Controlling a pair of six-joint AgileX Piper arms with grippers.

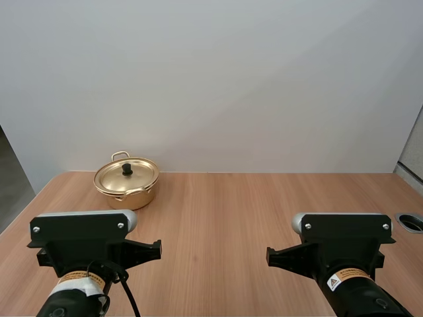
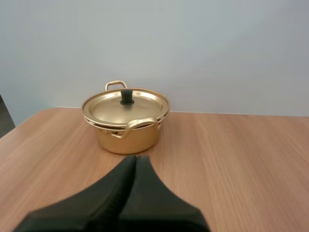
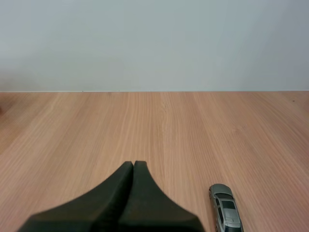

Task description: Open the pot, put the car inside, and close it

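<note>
A wooden surface [image 1: 218, 218] runs back to a plain pale wall. In the high view, the left arm [image 1: 86, 244] and the right arm [image 1: 344, 244] sit side by side at the near edge, well apart, each seen from behind as a black block with a grey cap. A gold-coloured pot [image 1: 126, 181] stands at the far left of the surface, close to the wall and ahead of the left arm. Its lid [image 1: 125, 175] is on, with a small black knob [image 1: 127, 170] at the centre. At the right edge of the surface is a round grey-rimmed opening [image 1: 411, 221].

The left wrist view gives the close look at the pot. It stands upright straight ahead of the left jaws, with bare wood between them. The lid sits flat and closed on the rim. One looped handle [image 2: 137, 126] faces the camera and a second handle [image 2: 116, 84] rises behind the lid. The left jaws are pressed together into one dark wedge with nothing between them.

The right wrist view is where the car appears. A small silver toy car [image 3: 225, 212] rests on its wheels, roof up, on the wood just beside the right jaws. It lies lengthwise along the grain and does not touch them. The right jaws are also pressed together into a single dark wedge, gripping nothing. Ahead of them is bare wood up to the wall.
</note>
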